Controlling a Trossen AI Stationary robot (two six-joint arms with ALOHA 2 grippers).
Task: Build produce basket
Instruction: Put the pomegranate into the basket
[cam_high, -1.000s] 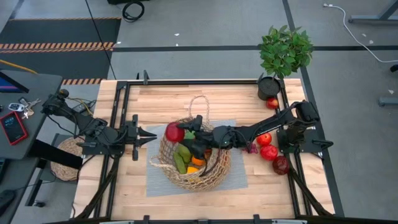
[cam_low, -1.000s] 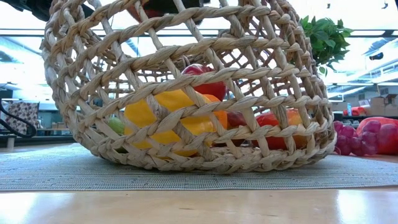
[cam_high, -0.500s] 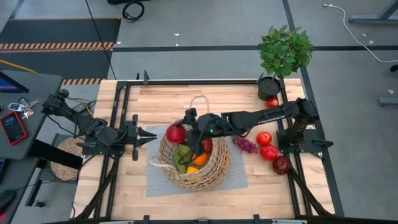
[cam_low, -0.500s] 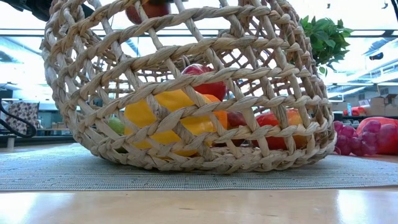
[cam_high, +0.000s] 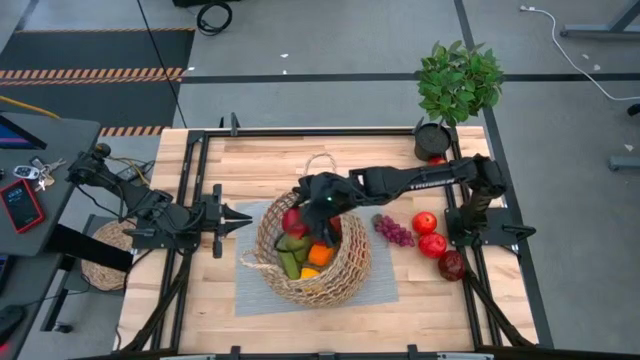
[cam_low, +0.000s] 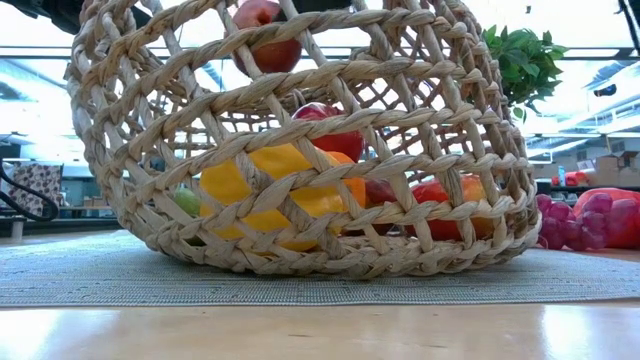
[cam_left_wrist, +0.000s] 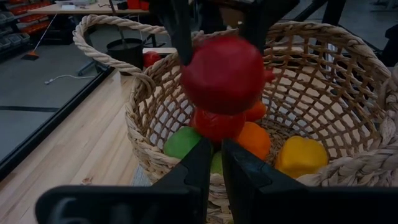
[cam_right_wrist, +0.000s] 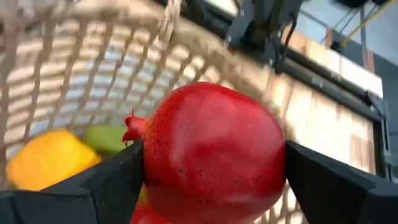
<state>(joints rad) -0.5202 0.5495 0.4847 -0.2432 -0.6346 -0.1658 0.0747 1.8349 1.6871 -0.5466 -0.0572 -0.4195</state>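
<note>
The tan wicker basket (cam_high: 345, 278) stands on a grey mat (cam_high: 250, 292), holding yellow, orange, green and red produce (cam_high: 300, 255). My right gripper (cam_high: 296, 216) is over the basket's left part, inside the rim, shut on a red pomegranate (cam_right_wrist: 214, 152). The pomegranate also shows high up through the weave in the low view (cam_low: 265, 40). My left gripper (cam_high: 245, 215) waits shut just left of the basket, level and pointing at it. Purple grapes (cam_high: 393, 231) and red fruits (cam_high: 430, 235) lie on the table right of the basket. My right gripper pinches the pomegranate between its two fingers (cam_right_wrist: 118, 180), one on each opposite side (cam_right_wrist: 152, 168). The fingers come from above at a slant, about halfway between level and straight down (cam_left_wrist: 179, 31). The pomegranate hangs clear above the produce in the basket, its crown (cam_right_wrist: 132, 127) pointing sideways.
A leafy plant (cam_high: 458, 80) in a black pot (cam_high: 432, 140) stands at the far right corner, a red fruit (cam_high: 437, 160) beside it. A dark red fruit (cam_high: 452, 265) lies near the right arm's base. The basket's loop handle (cam_high: 320, 165) sticks toward the far edge.
My right gripper, still shut on the pomegranate, has moved from over the basket's left rim a little toward the right and down into the basket. Its arm has swung toward the far edge. In the low view the pomegranate has come down into sight.
</note>
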